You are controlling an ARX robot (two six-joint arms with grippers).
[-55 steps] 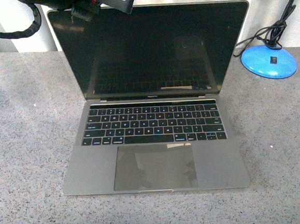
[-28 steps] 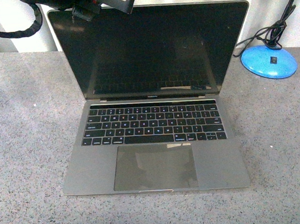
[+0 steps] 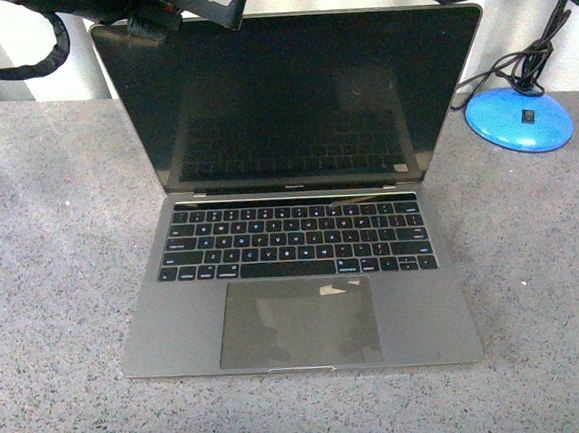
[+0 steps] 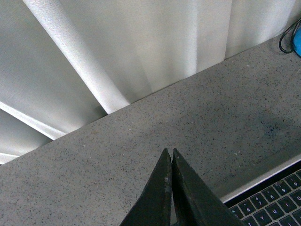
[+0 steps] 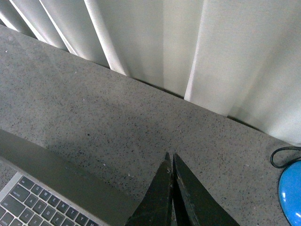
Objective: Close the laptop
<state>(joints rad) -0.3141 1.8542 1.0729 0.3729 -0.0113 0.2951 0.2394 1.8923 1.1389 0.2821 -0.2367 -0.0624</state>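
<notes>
Laptop: open on the table, below and between the two sets of fingers.
Screen: black, unlit, upright and tipped slightly back.
Keyboard and trackpad: face up, on the side of the screen away from both fingertips.
Left gripper: fingers pressed flat together with only a thin seam between them; nothing held.
Left fingers: in the front view, just above the screen's top edge near its left corner. Contact with the lid cannot be told.
Left wrist view: a grey laptop edge and rows of keys lie just beside the closed fingers.
Right gripper: fingers likewise closed tip to tip, empty.
Right arm, front view: dark body above the screen's top right corner, cut off by the frame; its fingertips cannot be made out there.
Right wrist view: grey laptop edge and keys to one side of the fingers, lamp base to the other.
Table: grey, speckled; bare surface lies under both fingertips.
Curtain: white, pleated, beyond both sets of fingertips.
Lamp base: blue, round, on the table near the right fingers, well apart from the left ones.
Cable: black, looped at the lamp base.
</notes>
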